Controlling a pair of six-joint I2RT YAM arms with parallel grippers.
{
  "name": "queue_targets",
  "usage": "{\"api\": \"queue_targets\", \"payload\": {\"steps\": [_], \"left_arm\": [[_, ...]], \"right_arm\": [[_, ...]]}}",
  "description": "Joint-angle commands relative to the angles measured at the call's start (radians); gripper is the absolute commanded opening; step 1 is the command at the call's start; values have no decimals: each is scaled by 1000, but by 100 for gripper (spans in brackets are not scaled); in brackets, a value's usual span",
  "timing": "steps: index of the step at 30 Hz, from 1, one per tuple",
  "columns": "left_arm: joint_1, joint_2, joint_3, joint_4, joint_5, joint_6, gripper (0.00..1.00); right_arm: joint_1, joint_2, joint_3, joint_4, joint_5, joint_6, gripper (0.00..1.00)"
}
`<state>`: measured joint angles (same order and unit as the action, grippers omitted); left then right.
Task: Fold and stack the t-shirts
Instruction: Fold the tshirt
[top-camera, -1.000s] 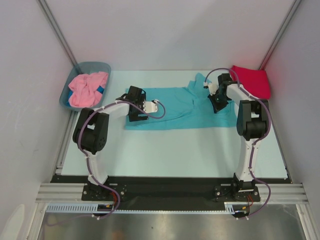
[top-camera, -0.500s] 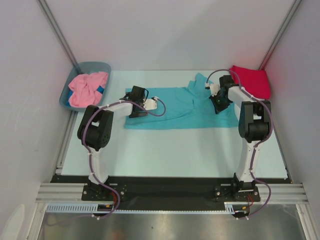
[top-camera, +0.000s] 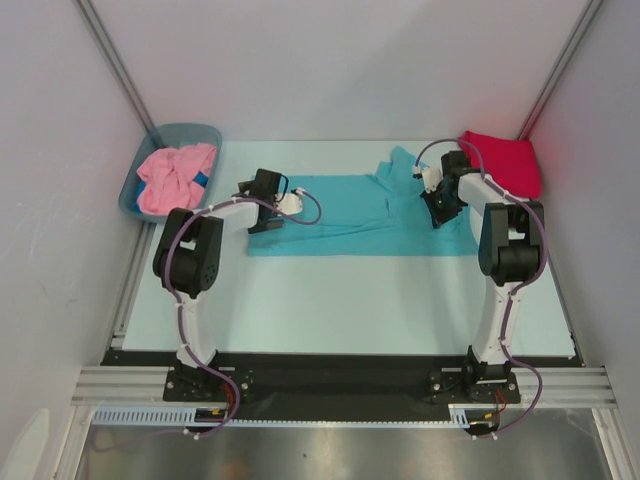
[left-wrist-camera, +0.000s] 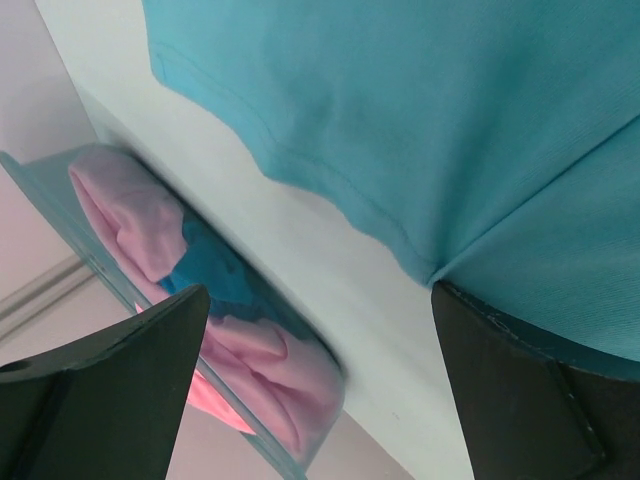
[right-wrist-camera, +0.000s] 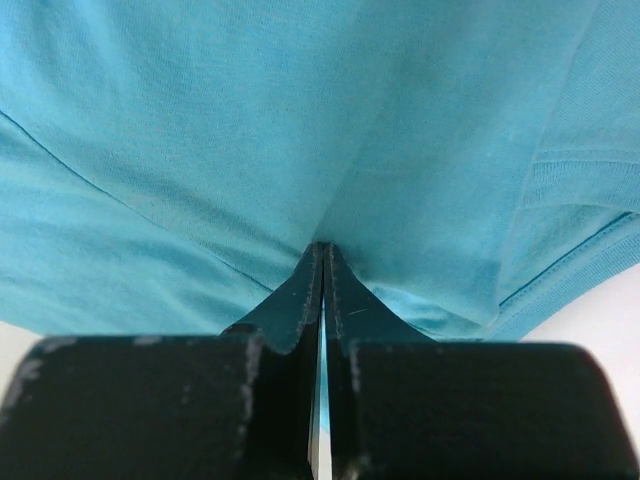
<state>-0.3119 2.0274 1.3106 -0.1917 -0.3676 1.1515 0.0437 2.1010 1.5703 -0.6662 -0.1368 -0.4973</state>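
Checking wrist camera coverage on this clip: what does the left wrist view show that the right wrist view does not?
Only the left wrist view: the grey-blue tub holding the pink t-shirt, and the left pincer open wide at the shirt's hem.
Only the right wrist view: the right pincer shut on the cloth, which puckers at its tips, and a sleeve hem at the right edge.
Both: the turquoise t-shirt, with a little bare table beside it.
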Motion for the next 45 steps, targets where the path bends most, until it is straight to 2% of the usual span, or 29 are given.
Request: {"api": "queue_targets", "payload": {"steps": [1, 11, 21, 24, 28, 34, 39, 45], "left_arm": [[53, 42, 9, -78, -71, -13, 100], [65, 56, 65, -77, -110, -39, 100], [-13, -141, 96, 29, -40, -10, 100], [-51, -182, 104, 28, 21, -24, 100], [-93, -210, 107, 5, 108, -64, 100], [-148, -242, 59, -146, 321, -92, 100], [-154, -248, 35, -210, 462, -127, 100], [-156, -219, 42, -287, 541, -154, 100]], "right_arm": [[-16, -47, -24, -19, 49, 2, 0], [-27, -79, -66, -6, 52, -6, 0], [84, -211, 11, -42, 32, -1, 0], [122, -222, 43, -76, -6, 6, 0], [163, -213, -7, -70, -24, 6, 0], [206, -165, -59, -49, -17, -3, 0], [217, -145, -53, -46, -30, 16, 0], [229, -136, -46, -55, -50, 19, 0]]}}
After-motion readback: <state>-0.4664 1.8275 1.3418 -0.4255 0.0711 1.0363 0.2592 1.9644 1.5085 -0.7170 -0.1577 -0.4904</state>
